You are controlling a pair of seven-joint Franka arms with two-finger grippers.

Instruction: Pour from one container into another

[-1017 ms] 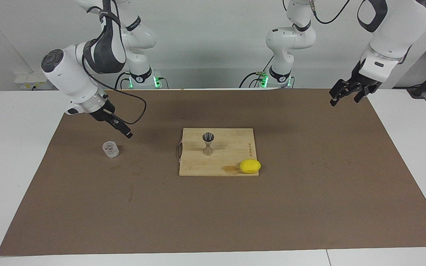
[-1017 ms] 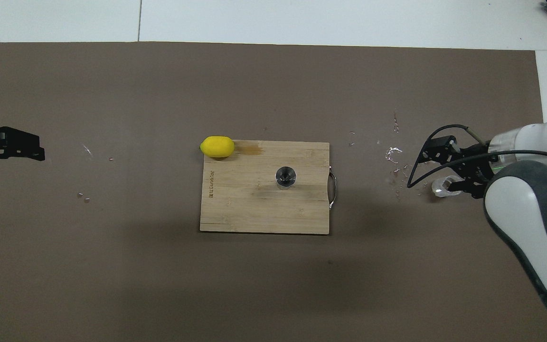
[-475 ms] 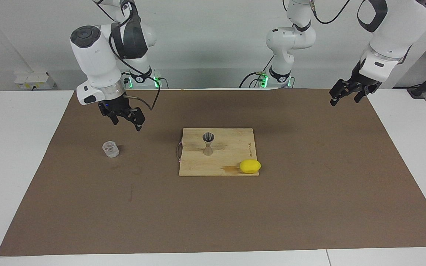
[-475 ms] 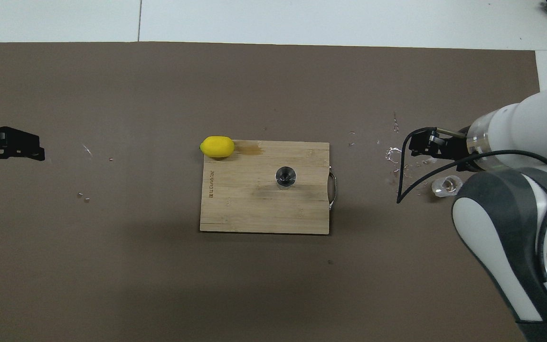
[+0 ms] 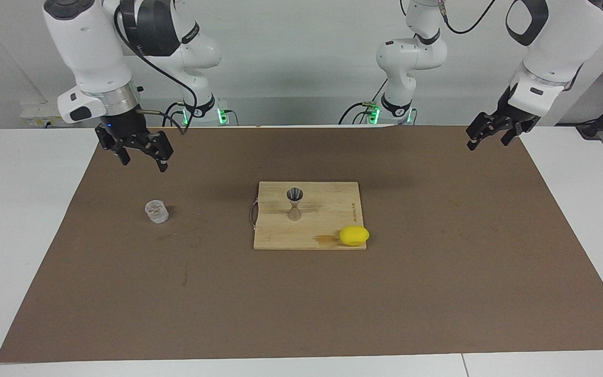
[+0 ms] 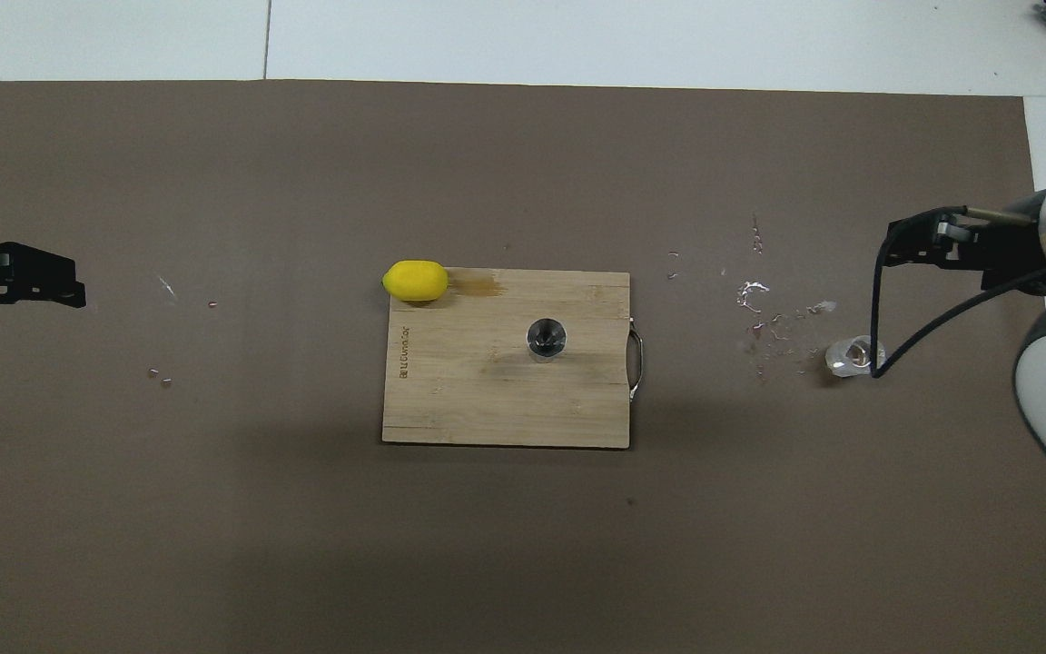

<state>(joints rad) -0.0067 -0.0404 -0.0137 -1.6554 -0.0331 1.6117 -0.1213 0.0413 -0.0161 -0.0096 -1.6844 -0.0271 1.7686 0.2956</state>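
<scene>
The clear cup (image 5: 156, 211) (image 6: 853, 355) stands upright on the brown mat toward the right arm's end, with nothing touching it. The metal jigger (image 5: 294, 204) (image 6: 547, 338) stands upright on the wooden cutting board (image 5: 327, 209) (image 6: 468, 400) in the middle of the mat. My right gripper (image 5: 143, 161) (image 6: 913, 245) hangs open and empty in the air over the mat, well above the cup and off to one side of it. My left gripper (image 5: 487, 142) (image 6: 33, 286) waits open and empty over the mat's edge at the left arm's end.
A yellow lemon (image 5: 354, 235) (image 6: 415, 280) lies at the board's corner farthest from the robots, beside a wet stain. Small droplets (image 6: 759, 300) dot the mat between the cup and the board. White table surrounds the brown mat (image 5: 437, 272).
My right gripper has risen and drawn away from the cup, turning to point straight down. The cup, jigger and left arm have not moved.
</scene>
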